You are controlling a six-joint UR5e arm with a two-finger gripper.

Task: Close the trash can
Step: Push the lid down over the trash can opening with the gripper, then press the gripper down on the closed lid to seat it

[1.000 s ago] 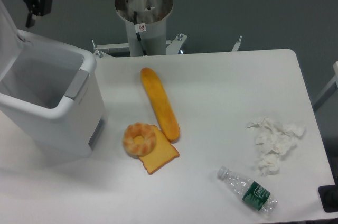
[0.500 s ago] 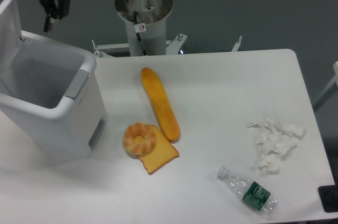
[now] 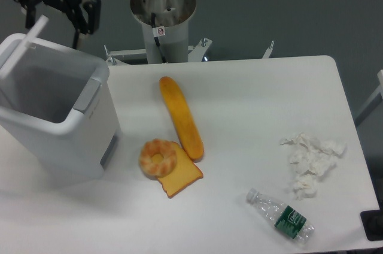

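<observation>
Since a second ago, the black two-finger gripper (image 3: 52,11) has travelled rightward along the top of the view, and the hinged flat white lid (image 3: 23,47) has swung with it: earlier it stood broad-faced at the far left edge, while now it shows edge-on as a thin white bar leaning up from the bin's back-left rim. The large boxy white plastic trash can with rounded corners (image 3: 66,131) has not shifted; it stands at the left end of the white table (image 3: 257,104), well apart from the long orange bread loaf (image 3: 181,117), the ring-shaped pastry (image 3: 158,157) and the toast slice (image 3: 179,178) in the middle.

The gripper's two dark fingers stand apart, and the top of the lid rises between or just in front of them; whether either finger touches it cannot be told. The fingers do not look clamped on anything.

By my reading the closing is partly done. The lid is past its wide-open lean and near upright, yet the bin's mouth is still fully uncovered, so the lid has most of its arc left to fall before it meets the grey front latch strip (image 3: 87,95).

The bin's long axis runs from the back left to the front right, its latch side facing the loaf and its mouth upward.
</observation>
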